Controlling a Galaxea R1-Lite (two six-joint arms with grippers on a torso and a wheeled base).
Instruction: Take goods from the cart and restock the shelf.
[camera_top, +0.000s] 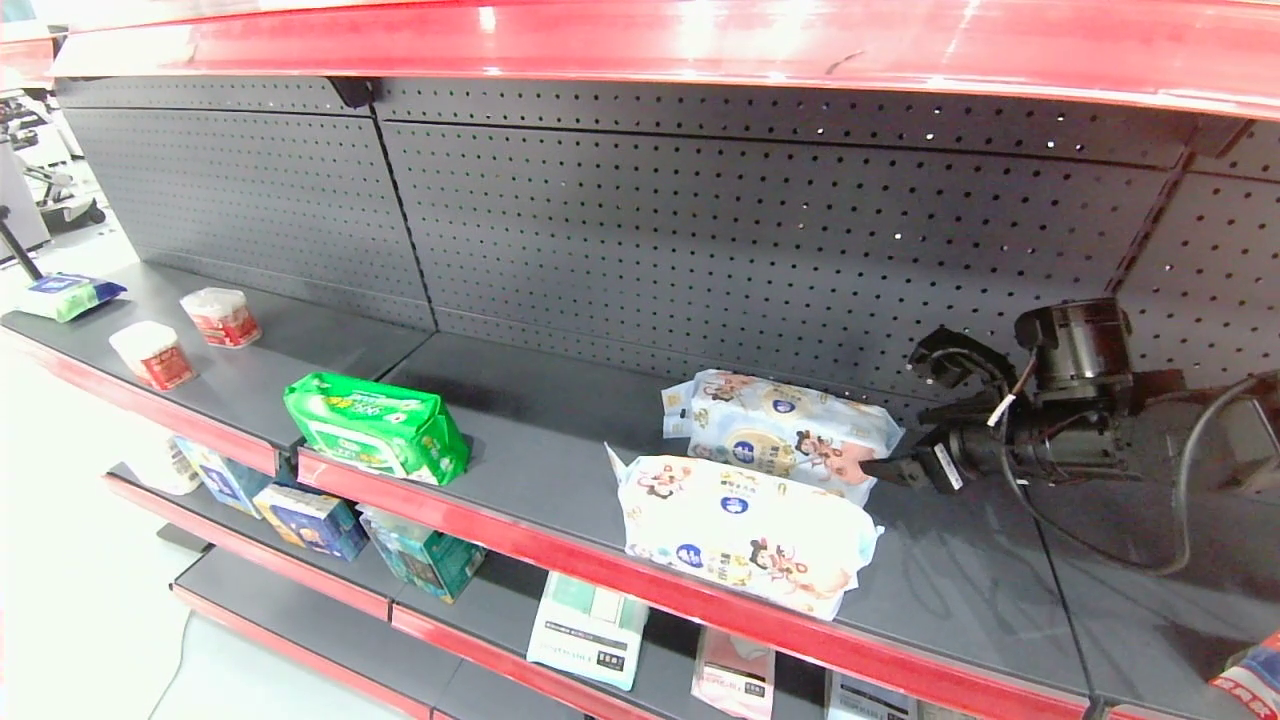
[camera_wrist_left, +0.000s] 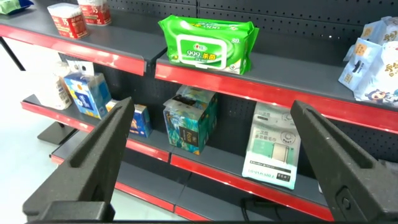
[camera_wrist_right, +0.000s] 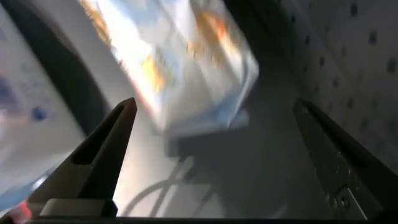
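The shelf (camera_top: 540, 400) holds two white cartoon-printed packs on its upper board. The front pack (camera_top: 740, 530) lies at the red edge, and the rear pack (camera_top: 790, 430) lies just behind it. A green pack (camera_top: 375, 428) sits well apart on the robot's left. The right claw (camera_top: 910, 415) stands wide open just beside the rear pack, gripping nothing. The left claw (camera_wrist_left: 211, 124) is likewise spread and empty, facing the lower shelves. Placing looks finished. The next move calls for backing the right arm out without nudging the packs, then going to the cart for more goods.
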